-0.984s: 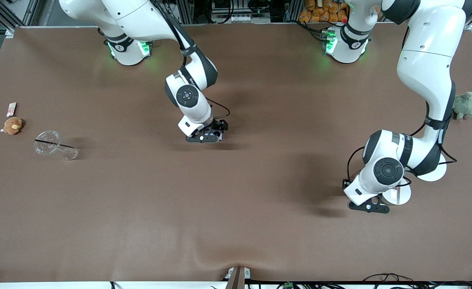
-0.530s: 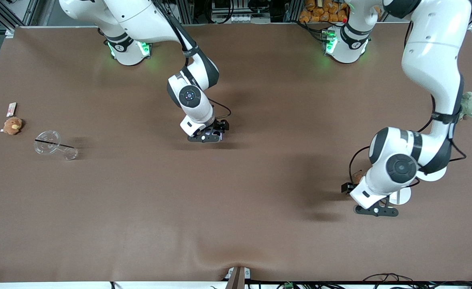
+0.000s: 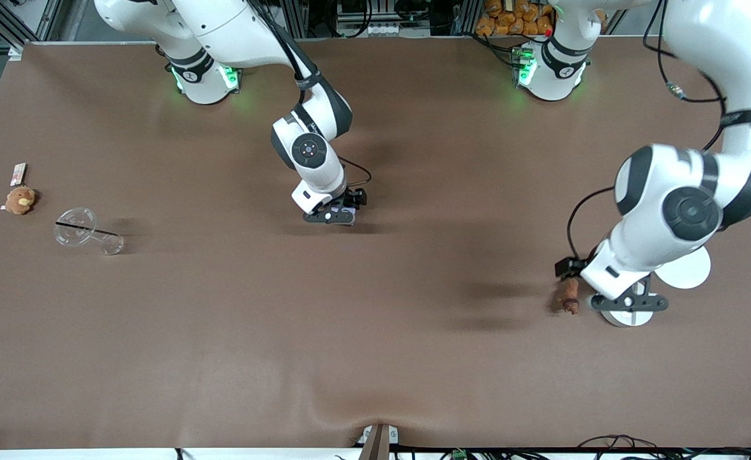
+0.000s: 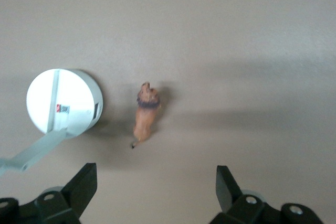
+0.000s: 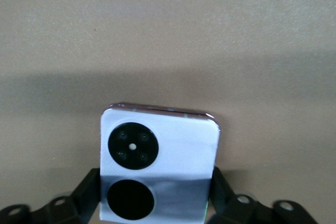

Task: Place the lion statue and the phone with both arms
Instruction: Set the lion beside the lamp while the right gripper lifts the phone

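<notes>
Left tool [image 4: 152, 192] has lifted, jaws wide open and empty; lion statue [image 3: 569, 300] now lies exposed on the surface [image 3: 375, 332] beside a white round disc [image 4: 60, 100]. Right tool [image 3: 337, 214] is only now closing on the phone [image 5: 157, 166], mid-surface.

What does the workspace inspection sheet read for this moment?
Surface: brown cloth table, wrinkled at the near edge.
Job's things: lion statue on the cloth, free; phone between the right gripper's fingers.
Clutter: white discs, clear glass, plush toy, small card.
Grippers: left gripper open above the lion; right gripper closing on the phone.
Cables: black leads along both wrists.
Surroundings: orange toys at the table's edge.
</notes>
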{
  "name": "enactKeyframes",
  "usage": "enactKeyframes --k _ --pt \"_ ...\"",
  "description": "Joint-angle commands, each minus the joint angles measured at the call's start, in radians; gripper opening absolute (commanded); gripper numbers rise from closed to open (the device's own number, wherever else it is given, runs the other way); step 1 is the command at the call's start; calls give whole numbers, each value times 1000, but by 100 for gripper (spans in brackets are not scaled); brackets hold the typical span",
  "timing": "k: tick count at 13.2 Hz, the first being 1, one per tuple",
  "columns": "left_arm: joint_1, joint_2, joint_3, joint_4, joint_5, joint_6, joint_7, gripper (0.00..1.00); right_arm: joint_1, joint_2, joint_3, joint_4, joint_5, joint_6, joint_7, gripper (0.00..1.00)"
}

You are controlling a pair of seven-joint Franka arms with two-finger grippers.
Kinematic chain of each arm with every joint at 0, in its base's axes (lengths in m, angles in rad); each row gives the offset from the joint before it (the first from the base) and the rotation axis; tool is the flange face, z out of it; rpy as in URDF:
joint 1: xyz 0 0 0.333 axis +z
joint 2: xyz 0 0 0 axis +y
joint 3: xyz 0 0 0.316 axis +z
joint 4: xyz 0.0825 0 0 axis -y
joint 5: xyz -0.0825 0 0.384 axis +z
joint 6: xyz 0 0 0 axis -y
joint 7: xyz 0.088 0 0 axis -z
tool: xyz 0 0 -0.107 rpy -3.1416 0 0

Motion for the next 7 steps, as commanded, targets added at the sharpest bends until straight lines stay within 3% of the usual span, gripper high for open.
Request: enactKeyframes --k 1,2,5,7 --pt "32 -125 -5 -38 -65 -117 89 100 13 -21 -14 5 -31 -21 22 8" --pt "40 -162 -3 -38 -107 -183 148 100 7 -44 -14 10 -33 -56 34 0" --pt "69 -277 9 -39 -138 -326 232 100 -7 -99 -53 17 -33 -111 56 0" --pt "-24 -345 90 -38 -141 -372 286 100 -35 -116 -106 36 -33 -115 39 0"
